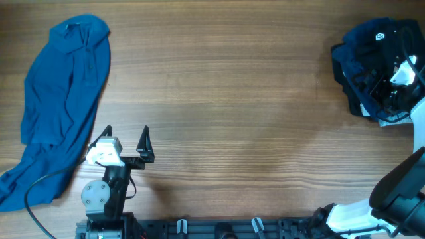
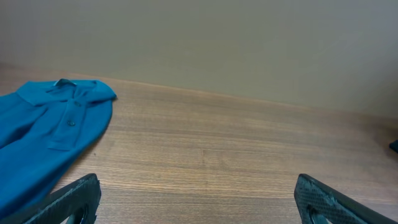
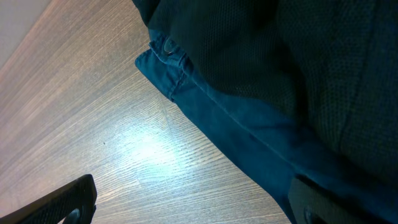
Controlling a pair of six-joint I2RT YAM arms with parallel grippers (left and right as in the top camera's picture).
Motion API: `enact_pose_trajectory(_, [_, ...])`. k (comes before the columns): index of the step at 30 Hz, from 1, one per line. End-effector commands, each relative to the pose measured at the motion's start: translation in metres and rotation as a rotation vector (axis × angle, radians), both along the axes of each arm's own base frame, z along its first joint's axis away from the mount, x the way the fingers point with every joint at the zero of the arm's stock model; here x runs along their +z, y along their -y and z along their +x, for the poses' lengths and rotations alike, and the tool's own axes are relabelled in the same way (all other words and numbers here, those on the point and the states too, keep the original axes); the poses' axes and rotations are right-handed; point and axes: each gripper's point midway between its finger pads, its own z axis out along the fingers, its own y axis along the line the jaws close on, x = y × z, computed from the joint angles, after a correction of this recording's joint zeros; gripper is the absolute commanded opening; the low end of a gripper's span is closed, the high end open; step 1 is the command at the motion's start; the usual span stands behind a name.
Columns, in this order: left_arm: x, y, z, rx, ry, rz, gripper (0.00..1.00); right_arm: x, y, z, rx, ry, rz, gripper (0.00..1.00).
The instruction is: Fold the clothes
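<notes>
Overhead: a bright blue collared cotton shirt [image 1: 60, 99] sprawls along the wooden table [image 1: 232, 133]'s left edge. A heap of navy and black garments [image 1: 368, 53] sits at its far-right corner.

Left wrist: the left gripper [image 2: 196, 199] is spread and empty.

Right wrist: the right gripper [image 3: 189, 205] is released over the heap. It should probably pinch one hem layer only. The heap's layers blur together.

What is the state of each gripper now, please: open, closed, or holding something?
Left gripper: jaws open, holding nothing.
Right gripper: jaws open, holding nothing, at the edge of the dark clothes.
</notes>
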Motion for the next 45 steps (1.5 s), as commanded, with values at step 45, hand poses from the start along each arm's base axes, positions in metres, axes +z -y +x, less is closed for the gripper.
enact_pose_trajectory(45, [-0.001, -0.004, 0.000, 0.021, 0.007, 0.017, 1.00, 0.108, -0.226, -0.129, 0.562, 1.186, -0.532, 1.00])
